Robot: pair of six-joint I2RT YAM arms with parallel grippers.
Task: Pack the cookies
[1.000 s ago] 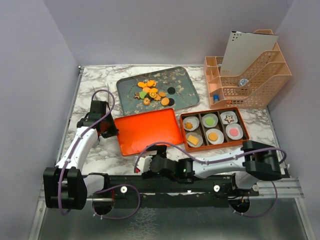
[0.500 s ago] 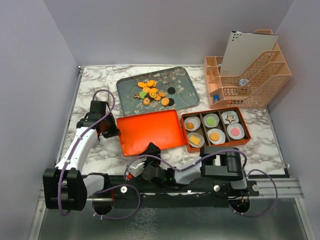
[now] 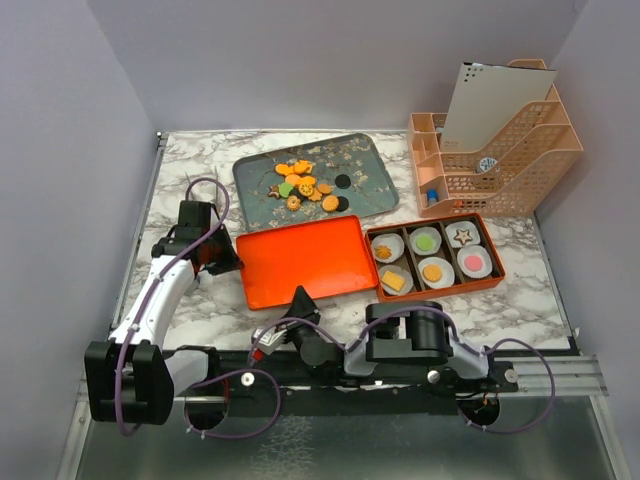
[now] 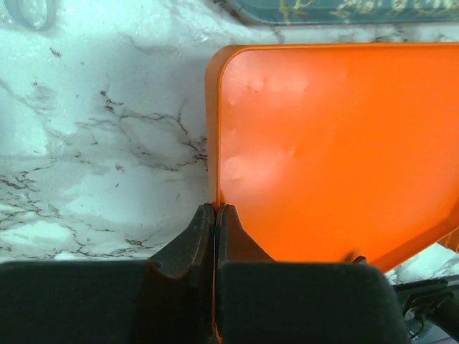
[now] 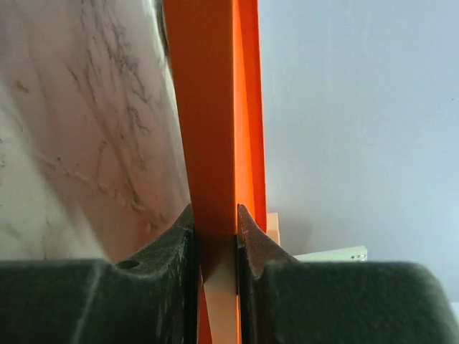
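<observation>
I see left gripper (image 4: 214, 209) pinched on the orange lid (image 3: 305, 258) at its left edge, right gripper (image 5: 215, 213) clamped on its near edge. Most cookies (image 3: 305, 185) heaped on grey tray (image 3: 375, 195), a few cupped in orange box (image 3: 440, 291). Print on sheet (image 3: 490, 95) is too small to read.

The right pincer (image 5: 215, 218) is closing onto the near edge of the orange lid (image 5: 208, 107), now between its fingers, its arm folding inward.

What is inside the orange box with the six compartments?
Six white paper cups, one per compartment. Far row: orange cookie, green cookie, star cookie. Near row: yellow square cookie, orange round cookie, pink cookie. The cups hide the box floor beneath them.
</observation>
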